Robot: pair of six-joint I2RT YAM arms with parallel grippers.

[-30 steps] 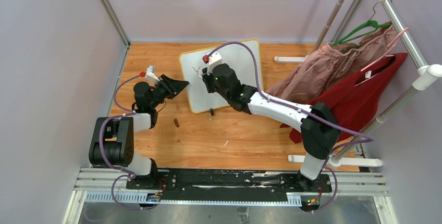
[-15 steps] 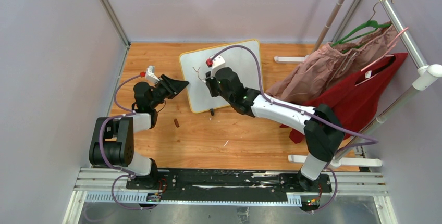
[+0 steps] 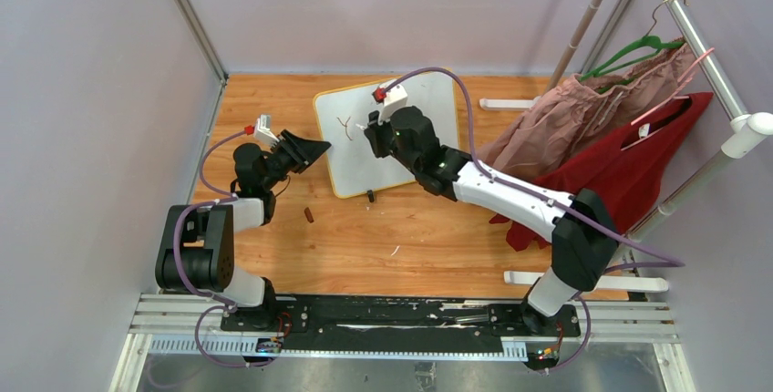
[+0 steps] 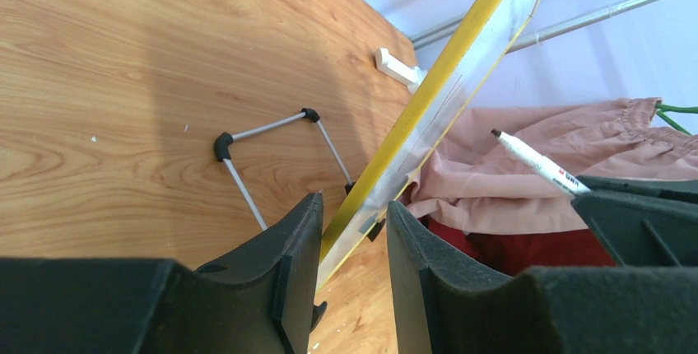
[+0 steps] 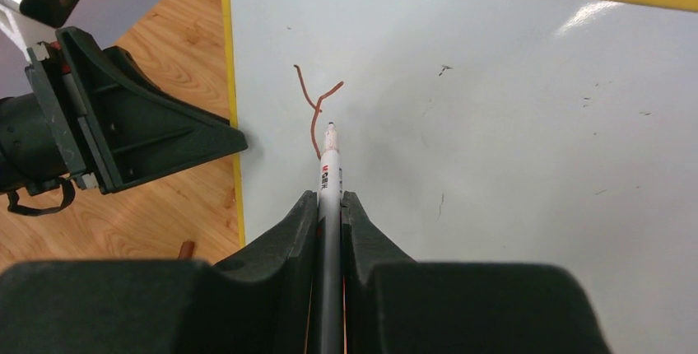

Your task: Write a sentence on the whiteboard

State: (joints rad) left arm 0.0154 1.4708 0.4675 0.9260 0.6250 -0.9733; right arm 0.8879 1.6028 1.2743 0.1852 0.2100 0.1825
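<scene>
The whiteboard (image 3: pixel 415 141), white with a yellow frame (image 5: pixel 233 115), stands tilted on the wooden table. My left gripper (image 3: pixel 321 147) sits at its left edge, and in the left wrist view that edge (image 4: pixel 411 123) runs between the fingers of the left gripper (image 4: pixel 354 206), which are partly open. My right gripper (image 3: pixel 372 132) hovers over the board's left part, shut on a white marker (image 5: pixel 330 173). In the right wrist view the marker tip points beside a small reddish-brown Y-shaped stroke (image 5: pixel 315 111), the only writing of the sentence that shows. The marker (image 4: pixel 535 160) also shows in the left wrist view.
A small brown cap-like piece (image 3: pixel 309 215) lies on the table in front of the board. A black stand foot (image 3: pixel 370 196) shows at the board's near edge, and a wire stand (image 4: pixel 272 128) behind it. A rack at the right holds a pink garment (image 3: pixel 583 114) and a red one (image 3: pixel 638 169).
My right gripper has moved a little up and to the right with the marker. The left gripper and the board have not moved.
</scene>
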